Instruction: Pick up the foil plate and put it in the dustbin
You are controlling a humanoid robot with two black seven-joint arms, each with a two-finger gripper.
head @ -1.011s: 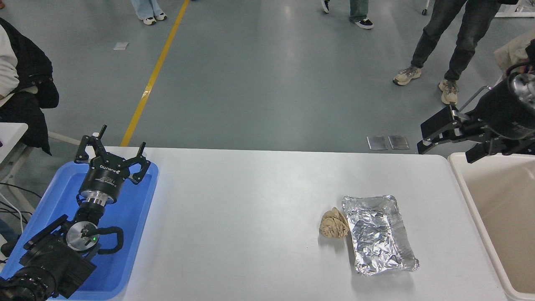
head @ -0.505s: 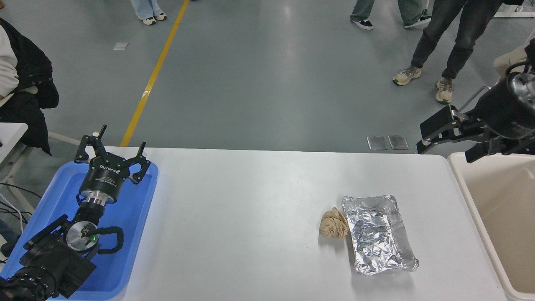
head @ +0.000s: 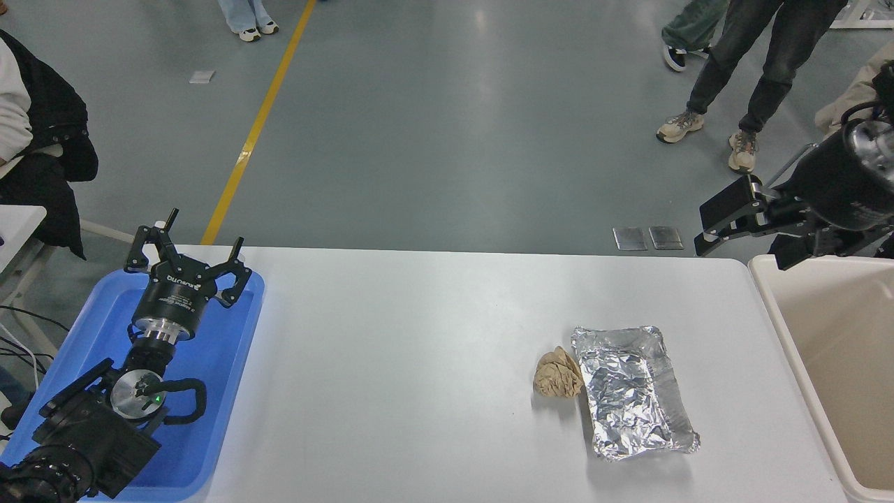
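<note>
On white table (head: 433, 349), foil plate (head: 632, 392), beside brown paper ball (head: 557, 374), no legible writing

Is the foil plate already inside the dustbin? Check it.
No. The foil plate lies on the white table beside the brown paper ball, left of the dustbin.

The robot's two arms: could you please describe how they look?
Both are black. The left pincer has thin black fingers on a round body with white lettering above a silver collar; a small green light glows lower down. The right pincer has flat black fingers and a shiny silver joint behind.
</note>
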